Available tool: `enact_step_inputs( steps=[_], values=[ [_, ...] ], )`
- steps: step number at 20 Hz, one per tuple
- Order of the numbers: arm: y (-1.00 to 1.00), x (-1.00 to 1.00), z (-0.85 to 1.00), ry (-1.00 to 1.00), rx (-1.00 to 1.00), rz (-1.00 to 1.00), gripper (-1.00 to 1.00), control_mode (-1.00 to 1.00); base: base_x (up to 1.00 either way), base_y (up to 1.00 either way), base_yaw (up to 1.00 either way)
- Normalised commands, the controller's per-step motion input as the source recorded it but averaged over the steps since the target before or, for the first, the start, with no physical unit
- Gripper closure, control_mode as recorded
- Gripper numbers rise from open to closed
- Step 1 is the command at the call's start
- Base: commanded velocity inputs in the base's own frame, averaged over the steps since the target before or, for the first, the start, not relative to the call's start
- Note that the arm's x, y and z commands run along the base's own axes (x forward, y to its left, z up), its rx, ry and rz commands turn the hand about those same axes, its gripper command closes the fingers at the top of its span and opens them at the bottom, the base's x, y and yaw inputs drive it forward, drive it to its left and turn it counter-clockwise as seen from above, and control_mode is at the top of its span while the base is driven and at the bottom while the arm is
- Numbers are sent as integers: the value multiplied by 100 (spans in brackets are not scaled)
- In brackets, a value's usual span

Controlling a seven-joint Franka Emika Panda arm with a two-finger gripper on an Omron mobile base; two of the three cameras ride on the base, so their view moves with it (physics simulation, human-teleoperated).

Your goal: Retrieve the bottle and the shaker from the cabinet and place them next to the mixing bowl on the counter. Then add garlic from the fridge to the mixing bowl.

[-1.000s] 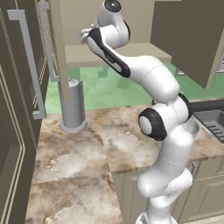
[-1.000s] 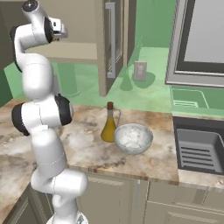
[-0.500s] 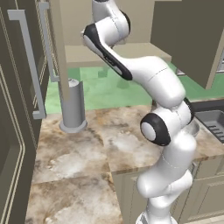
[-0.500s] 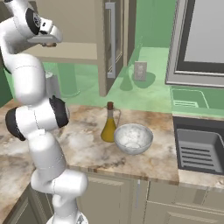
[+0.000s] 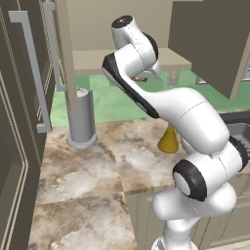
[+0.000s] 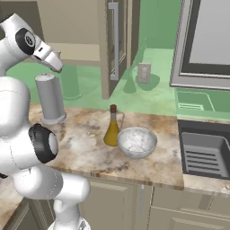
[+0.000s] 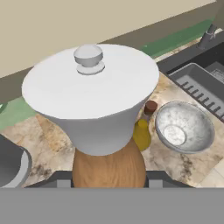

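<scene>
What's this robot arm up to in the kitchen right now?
The gripper is shut on the shaker, an orange-brown one with a pale top, holding it up high by the open cabinet, above the counter. The bottle of yellow liquid already stands on the counter right beside the mixing bowl. A tall grey cylinder stands farther along the counter. The bowl looks empty for now.
</scene>
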Motion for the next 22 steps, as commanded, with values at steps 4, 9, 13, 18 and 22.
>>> enact_step_inputs(
  steps=[4,9,13,18,22],
  values=[
    [-68,-95,-56,-6,10,-36,100,-100,0,0,0],
    [-40,-100,-39,-13,10,-31,100,-100,0,0,0],
    [-35,-33,-70,-2,1,-45,100,-100,0,0,0],
    [-43,7,-81,14,-2,-49,100,-100,0,0,0],
    [-44,13,-76,14,-15,-28,100,-100,0,0,0]
  ],
)
